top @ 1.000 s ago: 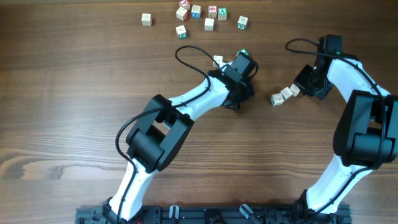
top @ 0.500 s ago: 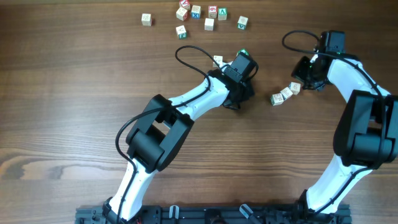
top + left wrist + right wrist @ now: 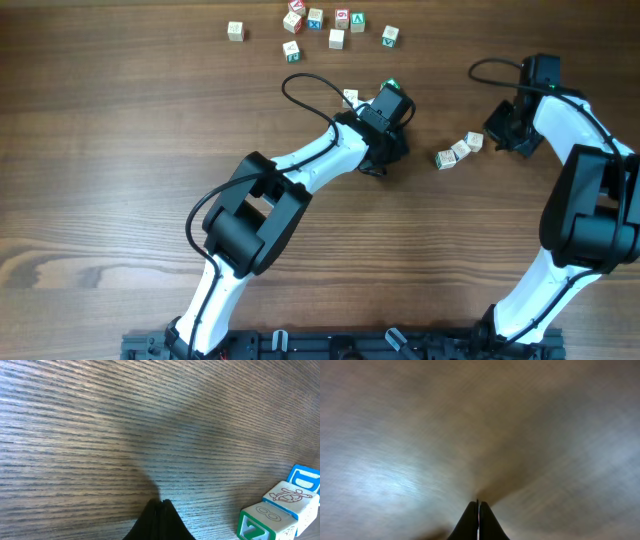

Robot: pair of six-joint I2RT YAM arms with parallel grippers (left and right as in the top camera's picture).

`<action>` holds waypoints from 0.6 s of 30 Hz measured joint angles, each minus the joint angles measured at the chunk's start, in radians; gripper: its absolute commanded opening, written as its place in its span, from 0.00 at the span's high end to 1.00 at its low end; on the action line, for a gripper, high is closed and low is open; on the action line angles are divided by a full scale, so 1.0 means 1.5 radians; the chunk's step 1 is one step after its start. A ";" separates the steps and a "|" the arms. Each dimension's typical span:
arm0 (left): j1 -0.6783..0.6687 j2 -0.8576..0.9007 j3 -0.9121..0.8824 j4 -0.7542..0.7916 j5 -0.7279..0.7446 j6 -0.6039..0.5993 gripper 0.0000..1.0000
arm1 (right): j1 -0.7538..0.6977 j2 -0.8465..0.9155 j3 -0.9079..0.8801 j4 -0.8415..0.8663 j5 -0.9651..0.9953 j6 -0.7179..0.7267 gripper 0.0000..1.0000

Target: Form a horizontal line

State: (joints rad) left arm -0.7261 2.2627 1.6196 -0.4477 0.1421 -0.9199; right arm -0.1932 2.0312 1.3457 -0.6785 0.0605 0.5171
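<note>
Wooden cubes (image 3: 459, 150) touching, slanted row, lettering partly readable

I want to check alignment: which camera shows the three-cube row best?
Overhead: the whole row shows, slanting up to the right. Left wrist catches three touching cubes cropped at its corner, probably the same row. Right wrist shows none of it.

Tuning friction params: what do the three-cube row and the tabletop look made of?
The three-cube row: pale and matte, probably unfinished wood; too small in the overhead view to see grain. The table: brown with streaked grain lines and a slight sheen in the right wrist view; wood veneer or laminate, can't tell which.
</note>
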 measured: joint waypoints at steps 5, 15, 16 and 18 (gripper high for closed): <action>0.000 0.000 0.000 0.000 -0.001 0.000 0.96 | 0.001 0.000 0.000 -0.010 -0.073 -0.031 0.96; 0.000 0.000 0.000 -0.001 -0.001 0.000 0.96 | 0.002 0.000 0.000 0.041 -0.130 -0.086 0.96; 0.000 0.000 0.000 -0.001 -0.001 0.000 0.96 | 0.002 0.000 0.000 0.043 -0.134 -0.087 0.96; 0.000 0.000 0.000 -0.001 -0.001 0.000 0.96 | 0.002 0.000 0.000 0.043 -0.143 -0.087 0.96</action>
State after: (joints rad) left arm -0.7261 2.2627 1.6196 -0.4492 0.1406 -0.9199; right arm -0.1909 2.0312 1.3457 -0.6140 -0.1543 0.3862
